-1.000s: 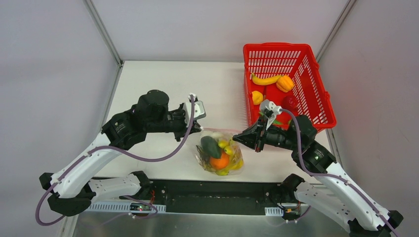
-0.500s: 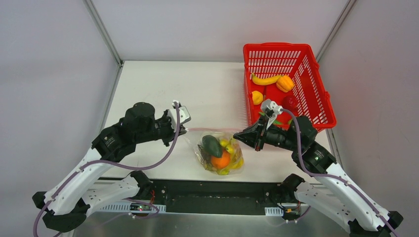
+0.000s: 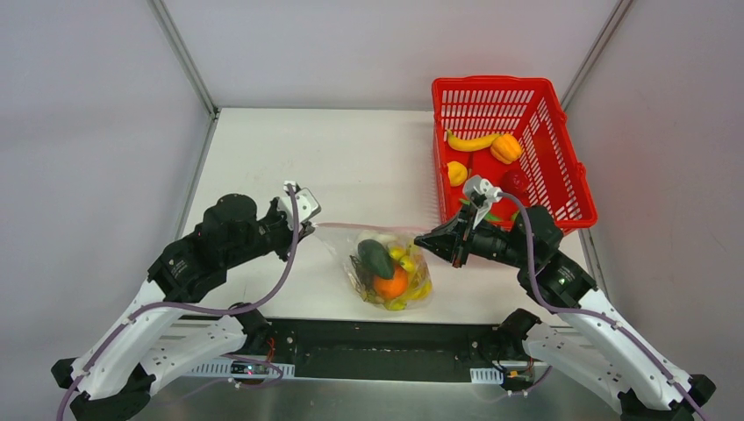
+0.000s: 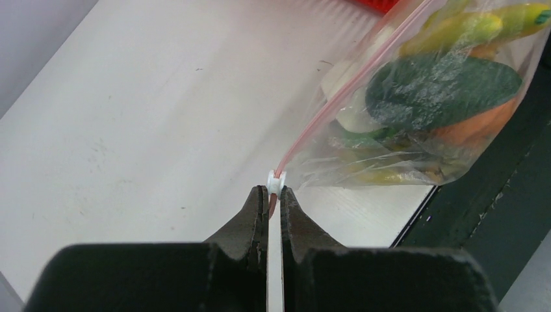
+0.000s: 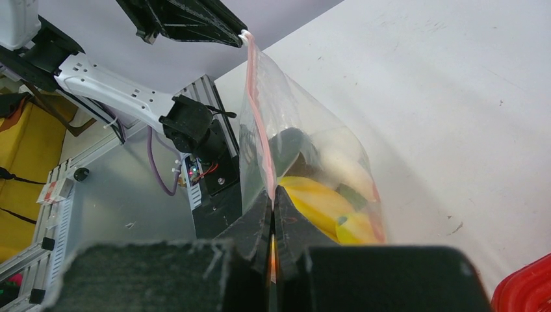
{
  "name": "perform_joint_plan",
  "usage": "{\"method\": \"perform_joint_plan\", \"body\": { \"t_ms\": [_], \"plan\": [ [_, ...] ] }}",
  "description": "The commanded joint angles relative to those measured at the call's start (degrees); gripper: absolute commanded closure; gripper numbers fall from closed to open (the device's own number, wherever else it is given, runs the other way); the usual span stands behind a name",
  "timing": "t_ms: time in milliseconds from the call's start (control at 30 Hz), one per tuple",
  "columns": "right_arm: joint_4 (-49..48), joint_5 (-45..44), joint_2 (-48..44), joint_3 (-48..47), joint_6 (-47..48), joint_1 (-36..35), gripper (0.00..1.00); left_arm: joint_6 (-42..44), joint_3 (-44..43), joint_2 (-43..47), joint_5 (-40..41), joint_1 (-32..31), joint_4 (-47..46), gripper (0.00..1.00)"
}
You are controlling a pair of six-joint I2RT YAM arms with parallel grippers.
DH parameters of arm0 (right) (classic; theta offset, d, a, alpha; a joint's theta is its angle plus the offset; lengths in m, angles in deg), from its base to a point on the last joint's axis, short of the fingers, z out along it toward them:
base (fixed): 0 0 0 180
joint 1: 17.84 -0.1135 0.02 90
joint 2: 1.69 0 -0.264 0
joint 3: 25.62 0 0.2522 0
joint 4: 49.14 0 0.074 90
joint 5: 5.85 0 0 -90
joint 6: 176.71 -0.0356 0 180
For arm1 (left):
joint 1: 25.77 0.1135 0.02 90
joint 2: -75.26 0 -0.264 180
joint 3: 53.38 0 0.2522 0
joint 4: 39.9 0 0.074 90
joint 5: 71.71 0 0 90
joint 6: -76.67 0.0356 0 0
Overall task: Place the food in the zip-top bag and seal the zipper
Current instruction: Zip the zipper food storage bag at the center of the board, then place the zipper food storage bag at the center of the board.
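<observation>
Your white table (image 3: 263, 149) carried the red basket (image 3: 563, 132) at its far right corner. Just in front of that basket's near-left corner, the zip-top bag (image 3: 340, 242) was stretched between your two claws, with the food (image 3: 389, 284) bunched low inside it. The zipper (image 3: 368, 227) ran leftward from the basket as a taut pink line. Your right gripper (image 3: 420, 239) was clamped on the zipper's basket-side end. Your left gripper (image 4: 273, 192) was pinched shut on the far end, with the white slider (image 4: 275, 181) just past its tips.
</observation>
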Motion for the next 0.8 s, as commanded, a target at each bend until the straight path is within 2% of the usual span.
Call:
{"method": "perform_joint_plan", "body": {
  "t_ms": [0,233,300,367,533,667,767],
  "plan": [
    [-6.0,-0.4,0.0,-1.4,-1.2,0.2,1.00,-2.2,2.4,2.5,8.8,1.1,1.2,1.00],
    [-8.4,0.3,3.0,-2.0,-1.9,0.2,1.00,-5.1,4.9,5.0,11.3,1.3,-1.4,1.00],
    [-8.7,0.3,4.0,-2.8,-2.0,0.2,1.00,-6.0,4.7,5.1,12.0,1.3,-1.9,0.85],
    [-8.8,0.5,5.5,-4.0,-2.2,0.2,1.00,-7.4,4.6,5.4,13.1,1.3,-2.8,0.54],
    [-9.1,-5.0,12.8,-11.0,-4.8,0.2,1.00,-12.0,5.7,8.6,19.3,1.3,-5.7,0.16],
    [-8.0,-10.1,19.9,-19.7,-3.1,0.2,1.00,-17.0,5.0,11.3,26.0,1.3,-4.7,0.02],
    [-2.3,-10.2,26.1,-29.9,2.0,0.3,1.00,-19.5,4.4,14.1,29.0,1.3,-3.8,0.01]
  ]
}}
